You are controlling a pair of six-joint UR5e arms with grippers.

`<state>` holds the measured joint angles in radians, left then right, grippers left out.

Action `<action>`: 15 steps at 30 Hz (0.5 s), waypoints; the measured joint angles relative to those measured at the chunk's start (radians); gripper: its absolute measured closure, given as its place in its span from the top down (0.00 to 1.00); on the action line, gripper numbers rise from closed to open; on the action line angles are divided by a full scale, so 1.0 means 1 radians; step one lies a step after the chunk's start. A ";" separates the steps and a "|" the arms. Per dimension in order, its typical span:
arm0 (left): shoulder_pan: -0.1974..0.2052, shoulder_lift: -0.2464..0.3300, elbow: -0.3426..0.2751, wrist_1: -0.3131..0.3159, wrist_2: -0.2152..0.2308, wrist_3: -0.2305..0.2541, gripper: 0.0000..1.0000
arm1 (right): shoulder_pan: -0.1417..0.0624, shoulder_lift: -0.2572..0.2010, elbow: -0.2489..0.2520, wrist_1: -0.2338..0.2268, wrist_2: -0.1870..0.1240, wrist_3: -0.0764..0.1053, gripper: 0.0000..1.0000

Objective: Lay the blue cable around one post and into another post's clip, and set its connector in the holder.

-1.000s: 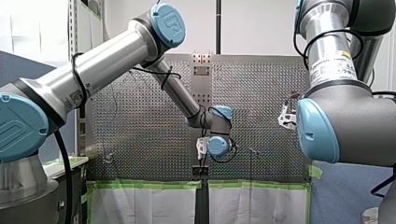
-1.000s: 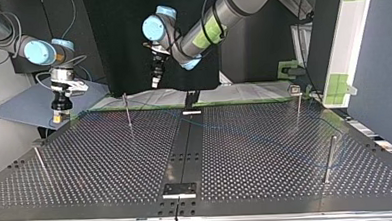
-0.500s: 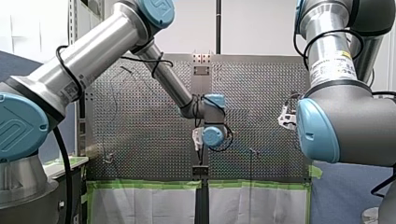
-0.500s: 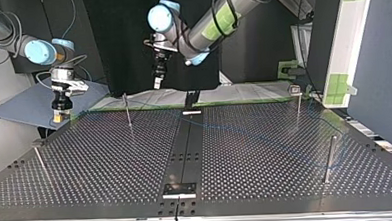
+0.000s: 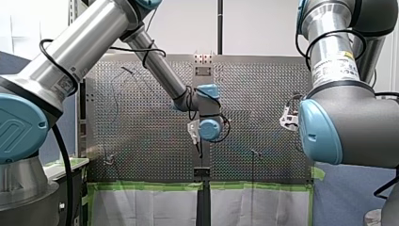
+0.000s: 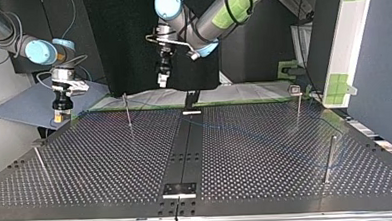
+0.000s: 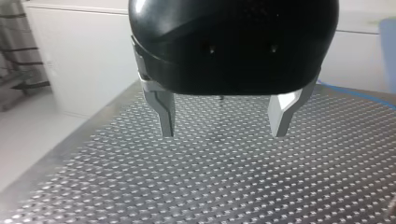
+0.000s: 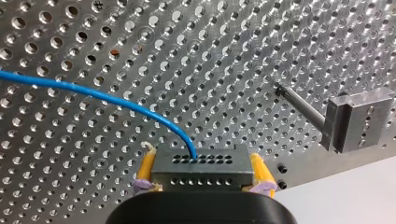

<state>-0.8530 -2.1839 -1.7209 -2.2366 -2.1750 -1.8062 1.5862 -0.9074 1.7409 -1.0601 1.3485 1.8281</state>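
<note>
Two hands: R hand (image 8: 201,161) grips connector (image 8: 201,179); L hand (image 7: 223,133) open, empty.
Cable (image 8: 93,95) trails away from connector; post (image 8: 301,105) w/ block lies nearer R hand.

arms: two. end effectors: two, the left end effector (image 6: 162,83) and the right end effector (image 6: 57,116). metal fingers (image 7: 163,111) on the left one: two. yellow pads (image 8: 145,166) on the right one: two. desk (image 6: 101,159): one, perforated. thin posts on it, top view: four, namely far-left post (image 6: 127,109), far-right post (image 6: 297,109), near-right post (image 6: 329,158), near-left post (image 6: 42,164). blue cable (image 8: 93,95): one. connector (image 8: 201,169): one. pale-edged plates on the dark centre strip (image 6: 186,151): two, far plate (image 6: 191,111), near plate (image 6: 179,189).
</note>
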 joint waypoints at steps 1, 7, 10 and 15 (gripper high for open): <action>-0.001 0.010 -0.010 0.010 -0.005 -0.001 1.00 | 0.000 0.000 0.000 0.000 0.000 0.000 0.00; 0.001 0.060 -0.060 0.060 -0.014 -0.013 1.00 | 0.001 0.000 0.000 -0.003 0.000 0.001 0.00; 0.004 0.081 -0.081 0.082 -0.011 -0.030 1.00 | 0.001 0.000 0.000 -0.003 0.000 0.001 0.00; 0.003 0.120 -0.120 0.120 -0.019 -0.041 1.00 | 0.001 0.000 0.001 -0.003 0.000 0.001 0.00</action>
<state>-0.8495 -2.0641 -1.8408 -2.1166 -2.1938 -1.8476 1.5869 -0.9076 1.7418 -1.0632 1.3485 1.8288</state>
